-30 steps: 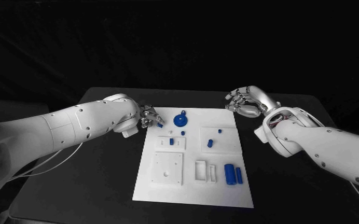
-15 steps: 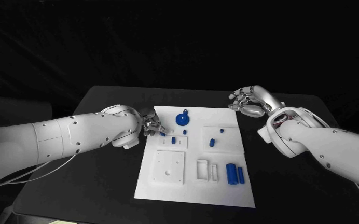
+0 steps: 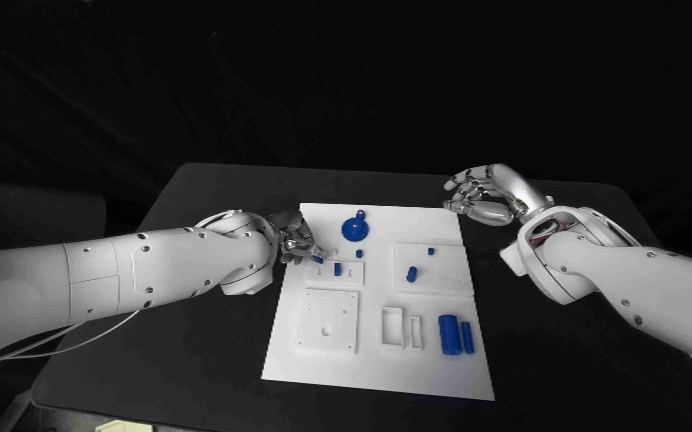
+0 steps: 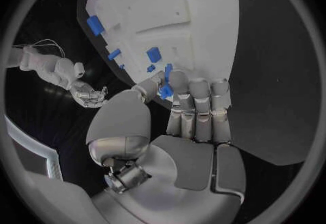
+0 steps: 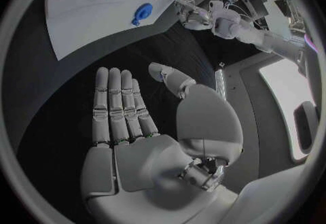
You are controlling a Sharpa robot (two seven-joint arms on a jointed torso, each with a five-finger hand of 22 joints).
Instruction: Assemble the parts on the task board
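Observation:
The white task board (image 3: 378, 357) lies mid-table. My left hand (image 3: 293, 237) hovers at its far left edge and pinches a small blue part (image 4: 165, 91) between thumb and fingers; the part (image 3: 316, 259) sits just over the board beside a small blue peg (image 3: 338, 269). A round blue part (image 3: 353, 228) lies at the far end, and two blue bars (image 3: 449, 334) at the near right. Off the board's far right corner my right hand (image 3: 483, 195) is raised; its fingers are partly bent, nothing in it.
More small blue pieces (image 3: 411, 274) stand in the board's right middle blocks. A square white block (image 3: 327, 320) and a slotted block (image 3: 392, 327) rise from the near half. Black table (image 3: 188, 352) surrounds the board.
My left hand has drawn slightly nearer along the board's left edge, carrying the small blue part over the board. The right hand has barely moved.

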